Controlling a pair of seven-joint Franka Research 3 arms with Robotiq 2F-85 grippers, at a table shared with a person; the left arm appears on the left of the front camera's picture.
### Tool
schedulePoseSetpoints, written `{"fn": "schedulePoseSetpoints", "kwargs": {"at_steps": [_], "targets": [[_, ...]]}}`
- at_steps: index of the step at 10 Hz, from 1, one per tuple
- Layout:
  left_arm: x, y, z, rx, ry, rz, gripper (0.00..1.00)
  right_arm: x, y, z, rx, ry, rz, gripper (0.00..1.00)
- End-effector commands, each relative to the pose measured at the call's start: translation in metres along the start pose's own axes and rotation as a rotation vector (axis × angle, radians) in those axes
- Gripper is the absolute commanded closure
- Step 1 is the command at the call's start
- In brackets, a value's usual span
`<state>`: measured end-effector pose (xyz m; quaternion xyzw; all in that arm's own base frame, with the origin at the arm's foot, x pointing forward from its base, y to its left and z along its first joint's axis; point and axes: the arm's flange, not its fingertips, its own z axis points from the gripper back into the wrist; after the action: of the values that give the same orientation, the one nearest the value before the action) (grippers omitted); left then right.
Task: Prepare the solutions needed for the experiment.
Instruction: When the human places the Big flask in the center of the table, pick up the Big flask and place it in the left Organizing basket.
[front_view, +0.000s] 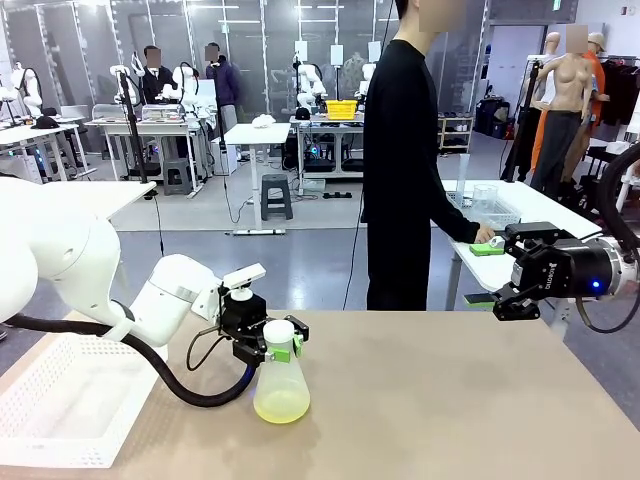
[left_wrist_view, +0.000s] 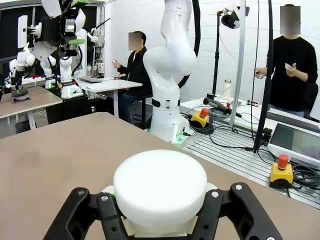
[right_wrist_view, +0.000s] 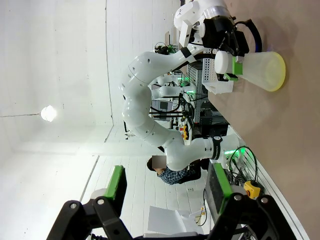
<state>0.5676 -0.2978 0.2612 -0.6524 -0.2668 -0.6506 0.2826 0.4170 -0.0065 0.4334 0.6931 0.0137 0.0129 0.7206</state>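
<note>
Tan table (front_view: 450, 400) in a lab with white walls (right_wrist_view: 50, 60)

Frosted translucent plastic flask (front_view: 281, 385), matt tan table (front_view: 450, 400), perforated white tray (front_view: 60, 400)

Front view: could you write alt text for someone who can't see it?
The left end effector grips the neck of a frosted flask of pale yellow-green liquid standing on a tan table. The right end effector hangs open beside a person in black.
</note>
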Motion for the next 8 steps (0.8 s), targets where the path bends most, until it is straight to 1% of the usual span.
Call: {"fn": "schedulePoseSetpoints", "kwargs": {"at_steps": [1,3,5,6,7,8], "targets": [[0.001,0.003,0.002,0.056,0.047,0.054,0.95,0.001,0.002,0.0,0.01,0.0,0.004,0.15],[0.03,-0.001,-0.004,0.023,0.079,0.014,0.95,0.001,0.002,0.0,0.01,0.0,0.004,0.15],[0.054,-0.004,-0.009,-0.008,0.109,0.0,0.95,0.001,0.002,0.0,0.01,0.0,0.004,0.15],[0.066,-0.005,-0.009,-0.037,0.092,-0.003,0.95,0.001,0.002,0.0,0.01,0.0,0.004,0.15],[0.079,-0.004,-0.01,-0.035,0.132,-0.018,0.95,0.001,0.002,0.0,0.01,0.0,0.004,0.15],[0.095,-0.005,-0.01,-0.041,0.16,0.022,0.95,0.001,0.002,0.0,0.01,0.0,0.004,0.15]]}}
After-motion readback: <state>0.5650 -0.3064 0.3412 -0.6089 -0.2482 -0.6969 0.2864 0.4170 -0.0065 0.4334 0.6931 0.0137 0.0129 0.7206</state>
